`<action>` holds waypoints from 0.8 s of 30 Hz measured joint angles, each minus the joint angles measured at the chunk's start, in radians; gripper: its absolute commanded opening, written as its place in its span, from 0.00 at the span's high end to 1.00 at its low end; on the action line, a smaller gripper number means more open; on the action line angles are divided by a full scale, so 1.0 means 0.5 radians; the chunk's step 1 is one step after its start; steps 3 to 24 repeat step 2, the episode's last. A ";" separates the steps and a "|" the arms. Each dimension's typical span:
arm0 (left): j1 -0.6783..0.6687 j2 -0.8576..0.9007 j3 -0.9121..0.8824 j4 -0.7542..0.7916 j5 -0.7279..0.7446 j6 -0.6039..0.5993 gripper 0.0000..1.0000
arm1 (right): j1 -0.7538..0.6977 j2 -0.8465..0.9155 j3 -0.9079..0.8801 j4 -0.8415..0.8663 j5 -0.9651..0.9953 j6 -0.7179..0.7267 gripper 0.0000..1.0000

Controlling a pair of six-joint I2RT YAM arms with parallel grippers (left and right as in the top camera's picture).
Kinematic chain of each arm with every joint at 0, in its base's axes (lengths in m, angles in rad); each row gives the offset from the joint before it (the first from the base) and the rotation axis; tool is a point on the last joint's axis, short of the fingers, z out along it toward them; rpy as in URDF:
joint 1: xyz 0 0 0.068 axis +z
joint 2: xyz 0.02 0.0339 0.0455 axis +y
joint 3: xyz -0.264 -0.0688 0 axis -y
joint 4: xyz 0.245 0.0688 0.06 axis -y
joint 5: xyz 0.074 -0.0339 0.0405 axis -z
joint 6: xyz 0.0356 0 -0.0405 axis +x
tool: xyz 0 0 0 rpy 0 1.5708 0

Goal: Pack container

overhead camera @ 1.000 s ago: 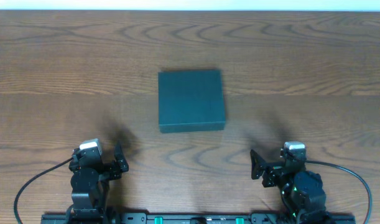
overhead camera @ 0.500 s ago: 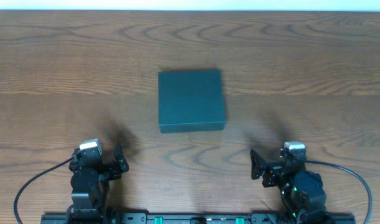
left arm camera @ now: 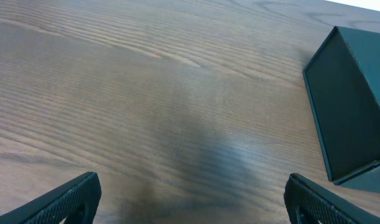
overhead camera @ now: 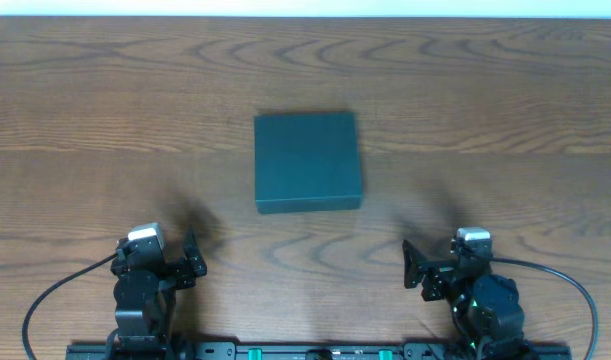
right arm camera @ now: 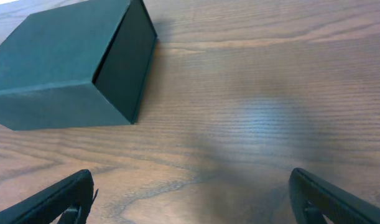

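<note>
Sitting closed at mid-tabletop

The dark green container [overhead camera: 307, 160] lies closed on the wooden tabletop [overhead camera: 85, 100]. The left claw [overhead camera: 191, 262], fingers spread, has it at 1 o'clock; the right claw [overhead camera: 413, 266], likewise spread, at 11 o'clock.

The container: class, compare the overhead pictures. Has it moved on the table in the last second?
No. The container sits at the same spot against the wood grain of the table.

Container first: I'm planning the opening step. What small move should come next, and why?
Probably reach the right gripper toward the container to get at its lid: the box lies closed on the table, and the left gripper and right one both stand open, short of it.
</note>
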 measured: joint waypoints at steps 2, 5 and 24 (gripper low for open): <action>0.000 0.000 0.000 0.001 -0.001 -0.001 0.05 | 0.000 0.000 0.000 0.000 0.000 0.000 0.01; 0.000 0.000 0.000 0.001 -0.001 -0.001 0.05 | 0.000 0.000 0.000 0.000 0.000 0.000 0.01; 0.000 0.000 0.000 0.001 -0.001 -0.001 0.05 | 0.000 0.000 0.000 0.000 0.000 0.000 0.01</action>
